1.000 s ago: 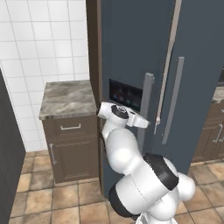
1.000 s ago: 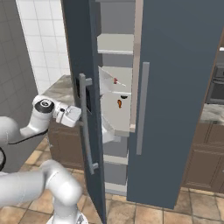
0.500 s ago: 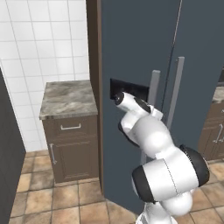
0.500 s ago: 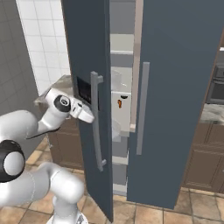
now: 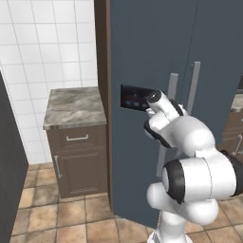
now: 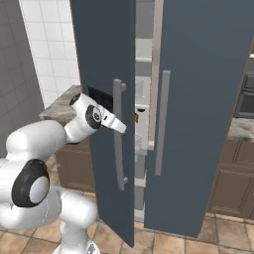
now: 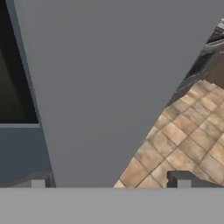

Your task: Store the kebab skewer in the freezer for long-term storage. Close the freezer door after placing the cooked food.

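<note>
The freezer door, slate-blue with a dark dispenser panel, stands a little ajar. Through the gap I see pale inner shelves and a small reddish bit of the kebab skewer on a shelf. My gripper is open and empty, against the door's outer face beside its long grey handle. In the hand view the handle looms close between my gripper's spread tips, with the dispenser panel to its left.
A low brown cabinet with a marble top stands left of the freezer against a white tiled wall. The plain right door is shut. Dark cabinets lie to the right, above a tiled floor.
The freezer door has swung from wide open to a narrow gap, with my arm following it round against its outer face. The gripper stayed open.
</note>
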